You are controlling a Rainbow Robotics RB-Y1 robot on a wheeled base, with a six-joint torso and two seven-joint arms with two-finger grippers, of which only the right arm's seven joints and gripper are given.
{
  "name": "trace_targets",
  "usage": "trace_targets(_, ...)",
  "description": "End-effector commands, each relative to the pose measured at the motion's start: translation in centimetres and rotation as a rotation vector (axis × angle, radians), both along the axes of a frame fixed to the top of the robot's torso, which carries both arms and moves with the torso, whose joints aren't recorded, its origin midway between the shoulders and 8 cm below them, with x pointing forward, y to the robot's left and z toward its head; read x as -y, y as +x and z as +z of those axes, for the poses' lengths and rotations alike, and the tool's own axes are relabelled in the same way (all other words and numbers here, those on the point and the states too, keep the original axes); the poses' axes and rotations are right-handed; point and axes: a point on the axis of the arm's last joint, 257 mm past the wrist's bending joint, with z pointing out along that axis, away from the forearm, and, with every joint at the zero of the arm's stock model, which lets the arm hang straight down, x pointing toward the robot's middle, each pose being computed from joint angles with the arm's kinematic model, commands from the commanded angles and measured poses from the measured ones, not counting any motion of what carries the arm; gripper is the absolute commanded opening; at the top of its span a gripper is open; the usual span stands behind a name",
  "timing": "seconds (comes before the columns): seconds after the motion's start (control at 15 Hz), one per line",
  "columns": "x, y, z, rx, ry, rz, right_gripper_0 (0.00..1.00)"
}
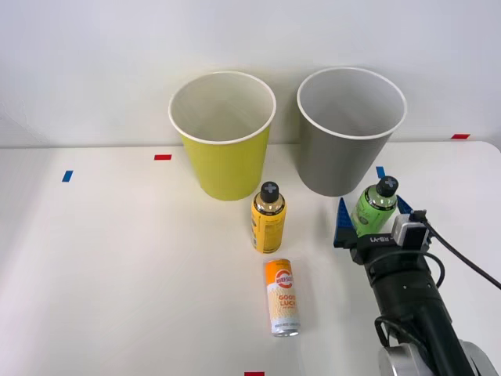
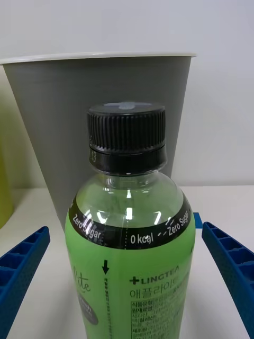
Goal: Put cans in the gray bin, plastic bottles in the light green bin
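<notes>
**Green-label bottle between spread jaws, beside the gray bin**

Right gripper (image 1: 370,212): jaws released, one blue ribbed finger (image 2: 21,270) on each side of the green-label bottle (image 1: 374,207), a gap visible at both sides in the wrist view.

Green-label bottle: upright on the white surface (image 1: 117,258), just in front of the gray bin (image 1: 348,133). Stubby clear plastic, black ribbed screw cap, black band reading "Zero Sugar" and "0 kcal", bright green label with "LINGTEA" and Korean print.

Yellow-orange bottle (image 1: 268,217): upright, black cap, standing just in front of the light green bin (image 1: 225,141), well apart from the gripper.

Can (image 1: 282,297): lying on its side nearer the robot, just in front of the yellow-orange bottle; orange top, cream lower body, "GOOD LUCK" print, silver end.

Bins: side by side at the far edge of the surface, light green on the left, gray on the right, both with white rims.
</notes>
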Motion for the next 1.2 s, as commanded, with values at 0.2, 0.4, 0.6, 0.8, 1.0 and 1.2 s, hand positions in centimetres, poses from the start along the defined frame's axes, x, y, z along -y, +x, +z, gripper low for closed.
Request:
trace_targets(0.2, 0.3, 0.1, -0.6, -0.023, -0.034, -0.005, 1.0)
trace_targets(0.4, 0.3, 0.1, -0.7, -0.026, -0.043, -0.004, 0.15)
trace_targets(0.6, 0.3, 0.1, -0.7, -0.027, -0.041, -0.004, 0.03)
trace_targets(0.8, 0.0, 0.1, -0.7, -0.028, -0.04, -0.001, 0.01)
trace_targets(1.0, -0.7, -0.1, -0.7, -0.023, -0.039, 0.017, 0.0)
trace_targets(1.2, -1.6, -2.0, 0.0, -0.008, -0.048, 0.053, 0.0)
